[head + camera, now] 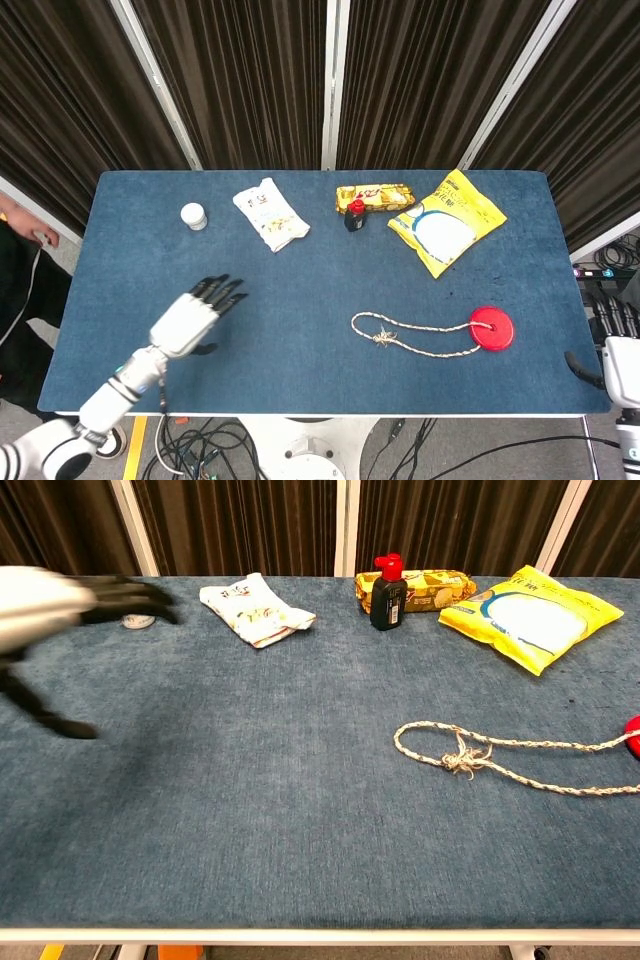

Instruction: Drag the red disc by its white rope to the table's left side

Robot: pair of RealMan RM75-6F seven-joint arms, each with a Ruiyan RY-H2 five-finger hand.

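The red disc (491,328) lies flat on the blue table at the right; only its edge (633,730) shows in the chest view. Its white rope (388,321) runs left from the disc to a knotted loop (455,753). My left hand (192,315) hovers over the table's left part, fingers spread and holding nothing, well left of the rope's loop; it appears blurred in the chest view (60,605). My right hand (617,340) stays off the table's right edge, fingers apart, holding nothing.
Along the far edge stand a small white jar (194,216), a white packet (270,213), a dark bottle with a red cap (354,215), a biscuit pack (376,196) and a yellow bag (446,220). A person stands at the left edge (20,290).
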